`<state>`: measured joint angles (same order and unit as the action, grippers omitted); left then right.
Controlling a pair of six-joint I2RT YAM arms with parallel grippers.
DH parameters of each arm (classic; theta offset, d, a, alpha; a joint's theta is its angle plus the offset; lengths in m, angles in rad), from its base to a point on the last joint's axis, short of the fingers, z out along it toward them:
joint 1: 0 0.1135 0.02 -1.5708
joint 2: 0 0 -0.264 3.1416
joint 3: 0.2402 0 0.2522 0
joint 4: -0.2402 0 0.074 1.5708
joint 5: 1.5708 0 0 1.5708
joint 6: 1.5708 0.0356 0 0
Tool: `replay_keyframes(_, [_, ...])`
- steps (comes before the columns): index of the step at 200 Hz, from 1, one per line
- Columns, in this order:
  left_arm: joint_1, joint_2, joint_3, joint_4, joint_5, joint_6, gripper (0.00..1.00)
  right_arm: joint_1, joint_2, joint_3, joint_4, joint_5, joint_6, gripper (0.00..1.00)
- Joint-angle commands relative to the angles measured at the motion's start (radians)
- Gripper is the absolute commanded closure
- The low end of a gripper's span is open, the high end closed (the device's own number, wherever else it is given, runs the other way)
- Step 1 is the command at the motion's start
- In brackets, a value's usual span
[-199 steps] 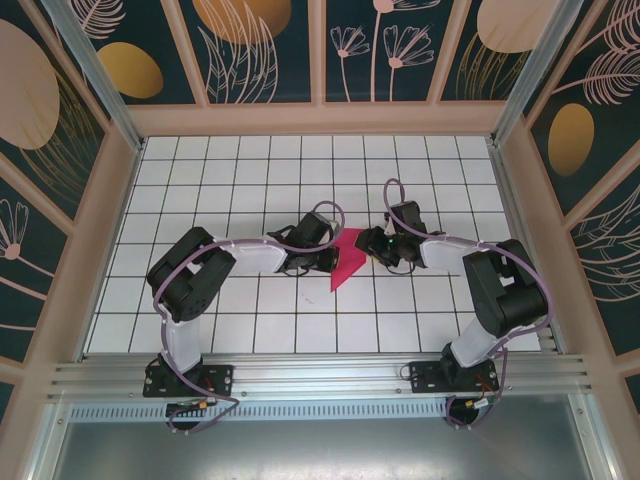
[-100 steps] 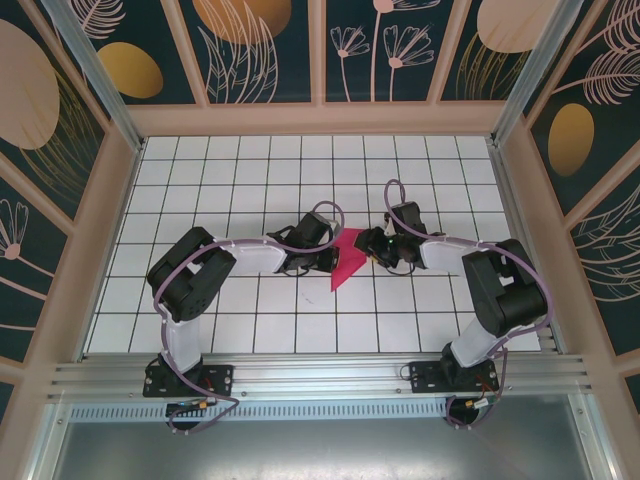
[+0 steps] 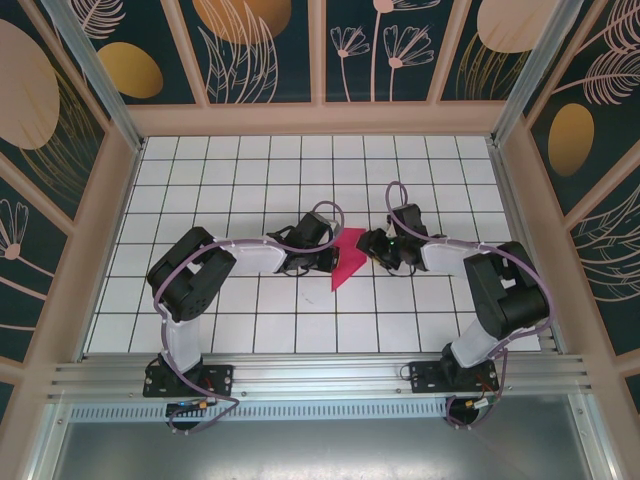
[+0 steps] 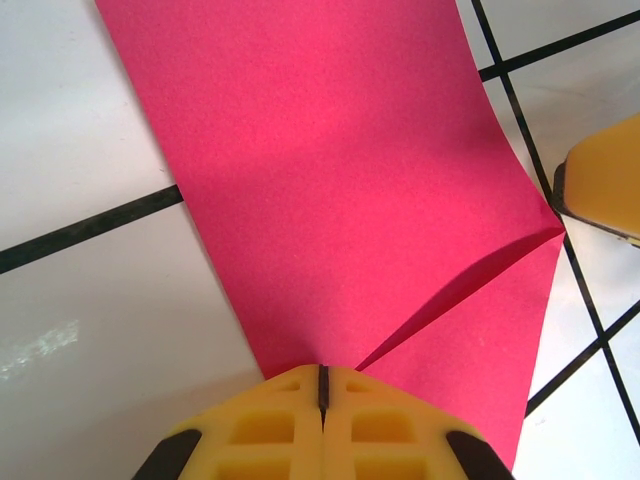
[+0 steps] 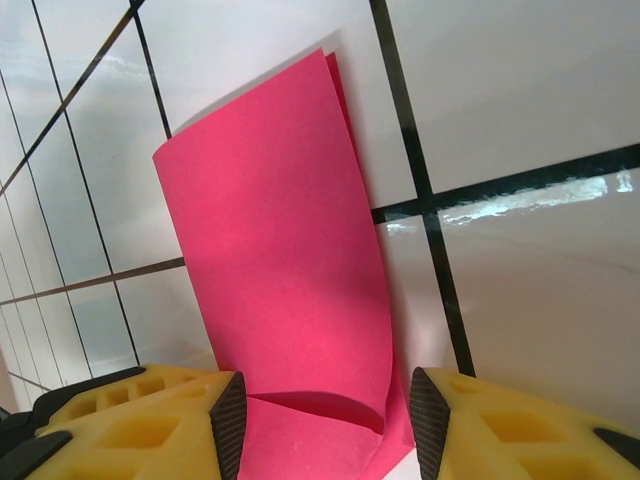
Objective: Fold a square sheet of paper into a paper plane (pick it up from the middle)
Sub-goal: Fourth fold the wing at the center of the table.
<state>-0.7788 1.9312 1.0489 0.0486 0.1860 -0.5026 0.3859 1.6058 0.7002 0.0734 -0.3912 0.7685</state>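
Over the last second the right gripper (image 3: 378, 244) had edged slightly outward from the middle of the square sheet of paper (image 3: 345, 262). The sheet lay partly folded on the tiled table (image 3: 250, 170) between the arms and had hardly shifted, so I judged a crease was being set up, not finished. The left wrist view showed the left gripper (image 4: 322, 378) pinched shut on the sheet's near edge, with a diagonal fold running away from it. The right wrist view added what overhead hid (a curled, doubled layer): its jaws stood half apart, straddling the paper unclamped.
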Motion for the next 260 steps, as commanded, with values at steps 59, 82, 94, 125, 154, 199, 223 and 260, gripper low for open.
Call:
replay_keyframes(59, [0.003,0.036,-0.015,-0.030,0.015,0.001,1.00,0.005,0.014,-0.010,0.054,-0.049,0.022,0.54])
replay_keyframes(82, [0.003,0.037,-0.014,-0.030,0.016,0.001,1.00,0.008,0.021,-0.004,0.052,-0.051,0.021,0.55])
replay_keyframes(94, [0.003,0.037,-0.014,-0.032,0.015,0.001,1.00,0.007,0.025,-0.001,0.051,-0.052,0.021,0.55])
replay_keyframes(125, [0.003,0.036,-0.015,-0.032,0.016,0.001,1.00,0.008,0.029,0.000,0.053,-0.054,0.020,0.55])
replay_keyframes(154, [0.003,0.034,-0.015,-0.032,0.015,0.001,1.00,0.009,0.032,0.001,0.069,-0.064,0.027,0.57])
replay_keyframes(199, [0.003,0.035,-0.013,-0.032,0.018,0.001,1.00,0.011,0.040,0.002,0.092,-0.081,0.034,0.62])
replay_keyframes(223, [0.003,0.031,-0.016,-0.028,0.019,-0.002,1.00,0.011,0.052,-0.003,0.115,-0.097,0.031,0.63])
replay_keyframes(260, [0.003,0.022,-0.020,-0.017,0.024,-0.013,1.00,0.017,0.064,-0.019,0.179,-0.163,0.011,0.66])
